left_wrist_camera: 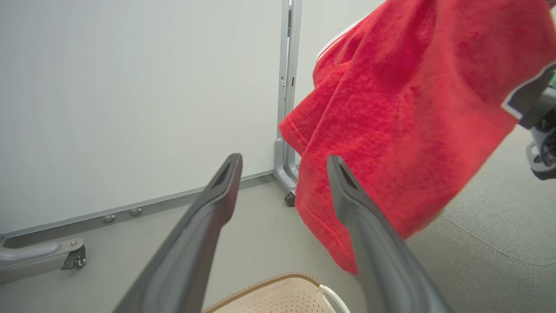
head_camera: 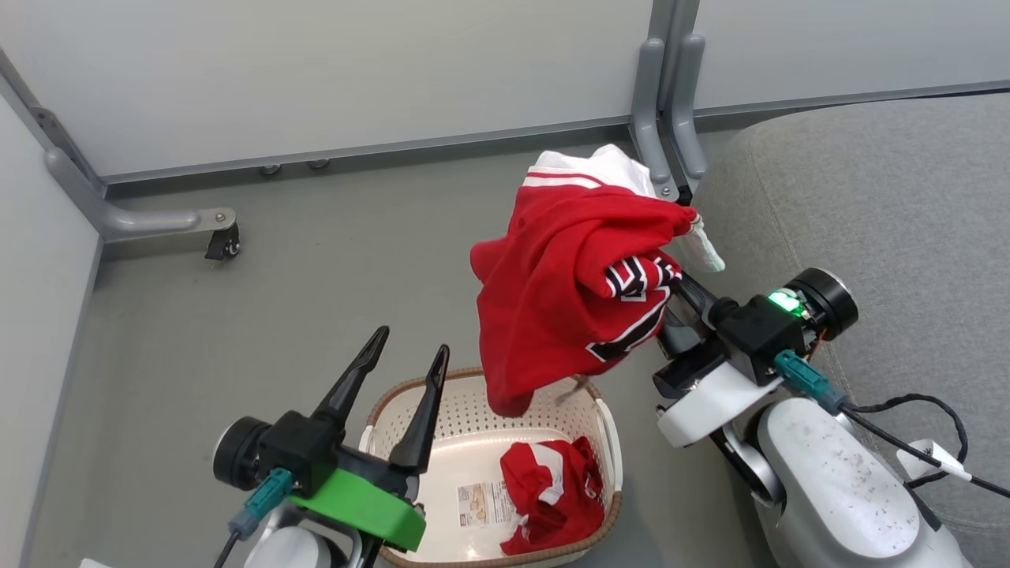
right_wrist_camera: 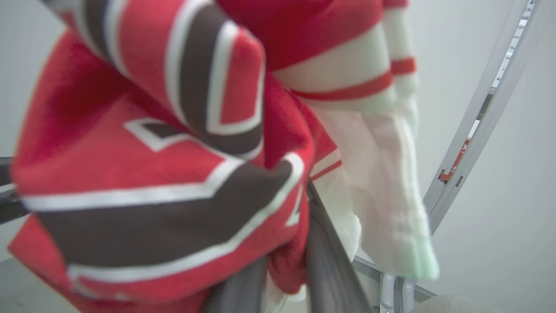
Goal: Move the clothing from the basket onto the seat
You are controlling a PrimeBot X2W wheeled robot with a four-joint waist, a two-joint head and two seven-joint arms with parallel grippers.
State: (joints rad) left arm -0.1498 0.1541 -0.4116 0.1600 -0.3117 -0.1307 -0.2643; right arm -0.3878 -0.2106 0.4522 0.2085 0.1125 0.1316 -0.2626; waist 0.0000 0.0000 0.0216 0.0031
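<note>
A red garment point(head_camera: 568, 292) with white stripes and black-and-white lettering hangs in the air above the basket's far rim, with my right gripper point(head_camera: 685, 293) shut on it. In the right wrist view the cloth point(right_wrist_camera: 173, 152) drapes over the dark fingers point(right_wrist_camera: 330, 265). A second red-and-white garment point(head_camera: 544, 497) lies crumpled in the cream basket point(head_camera: 473, 410). My left gripper point(head_camera: 412, 341) stands open and holds nothing, left of the hanging garment point(left_wrist_camera: 412, 108) and above the basket rim point(left_wrist_camera: 278, 280). The grey seat point(head_camera: 868, 197) spreads out to the right.
Pale partition panels stand behind, with a grey foot and castor point(head_camera: 221, 237) at the left and a grey post point(head_camera: 667, 118) beside the seat's corner. A paper label point(head_camera: 483, 505) lies on the basket floor. A black cable point(head_camera: 931, 442) trails from my right arm.
</note>
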